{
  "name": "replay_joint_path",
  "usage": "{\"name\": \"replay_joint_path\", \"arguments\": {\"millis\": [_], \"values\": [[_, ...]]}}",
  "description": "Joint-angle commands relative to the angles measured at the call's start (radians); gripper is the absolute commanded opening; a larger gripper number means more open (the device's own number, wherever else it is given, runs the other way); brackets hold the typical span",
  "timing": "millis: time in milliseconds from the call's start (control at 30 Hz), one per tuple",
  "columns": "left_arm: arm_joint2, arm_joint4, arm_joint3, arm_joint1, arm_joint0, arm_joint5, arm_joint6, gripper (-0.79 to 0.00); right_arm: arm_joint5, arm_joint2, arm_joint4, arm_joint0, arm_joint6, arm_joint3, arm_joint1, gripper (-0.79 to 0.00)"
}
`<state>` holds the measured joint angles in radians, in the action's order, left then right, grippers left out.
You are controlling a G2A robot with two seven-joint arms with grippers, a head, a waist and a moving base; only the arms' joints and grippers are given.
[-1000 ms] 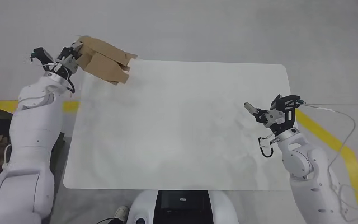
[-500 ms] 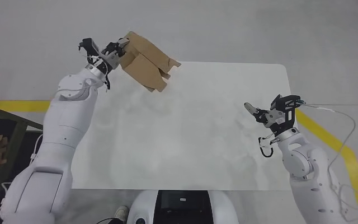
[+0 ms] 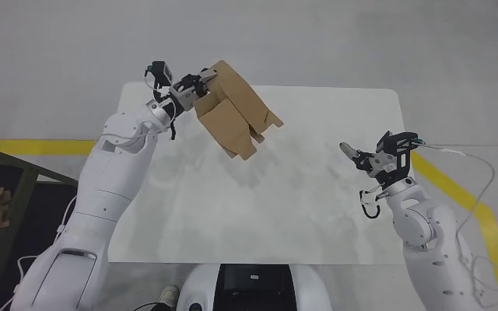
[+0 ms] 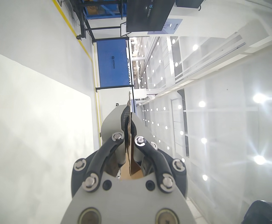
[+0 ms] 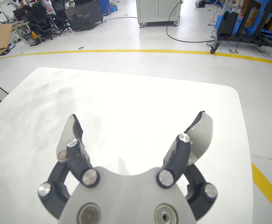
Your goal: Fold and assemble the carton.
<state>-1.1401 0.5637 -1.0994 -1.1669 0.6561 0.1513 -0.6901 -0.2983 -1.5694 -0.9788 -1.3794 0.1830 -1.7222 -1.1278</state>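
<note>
Above table (image 3: pixel 311 210) far-left corner: one carton (image 3: pixel 233 117) clamped in left gripper (image 3: pixel 204 82); right gripper (image 5: pixel 138 117) splayed, holding nothing.

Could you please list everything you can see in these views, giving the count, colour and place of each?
carton: one, brown cardboard, not yet assembled, held in the air over the table's far left part.
table: one, white, under both arms.
floor line: two stretches, yellow, on the grey floor to the table's left and right.
cabinet: one, grey, on wheels, on the floor beyond the table.
left gripper: one, grey and black, fingers shut on the carton's edge.
right gripper: one, grey and black, fingers open and holding nothing, over the table's right side.
</note>
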Motion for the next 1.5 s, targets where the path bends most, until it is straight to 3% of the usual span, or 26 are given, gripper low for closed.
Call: {"name": "replay_joint_path", "arguments": {"millis": [0, 700, 967, 1200, 1367, 1467], "values": [[-0.001, -0.004, -0.002, 0.001, 0.002, -0.004, -0.004, -0.785, 0.0, 0.0, 0.0, 0.0, 0.0, 0.0, 0.0, 0.0], [-0.003, -0.002, -0.013, 0.001, 0.011, -0.001, 0.001, -0.785, 0.004, 0.003, 0.021, -0.003, 0.0, 0.002, -0.001, 0.0], [-0.005, 0.042, -0.009, -0.003, 0.028, 0.057, -0.132, -0.785, -0.009, 0.034, 0.372, 0.02, 0.12, 0.009, -0.014, 0.0], [0.065, 0.05, 0.028, -0.023, -0.004, 0.111, -0.3, -0.785, 0.046, 0.066, 0.634, 0.036, 0.218, 0.005, -0.023, 0.0], [0.118, 0.077, 0.073, -0.045, -0.042, 0.148, -0.401, -0.785, 0.084, 0.1, 0.911, 0.051, 0.318, 0.02, -0.033, 0.0], [0.152, 0.093, 0.102, -0.059, -0.066, 0.169, -0.468, -0.785, 0.084, 0.116, 0.949, 0.065, 0.385, 0.021, -0.032, 0.0]]}}
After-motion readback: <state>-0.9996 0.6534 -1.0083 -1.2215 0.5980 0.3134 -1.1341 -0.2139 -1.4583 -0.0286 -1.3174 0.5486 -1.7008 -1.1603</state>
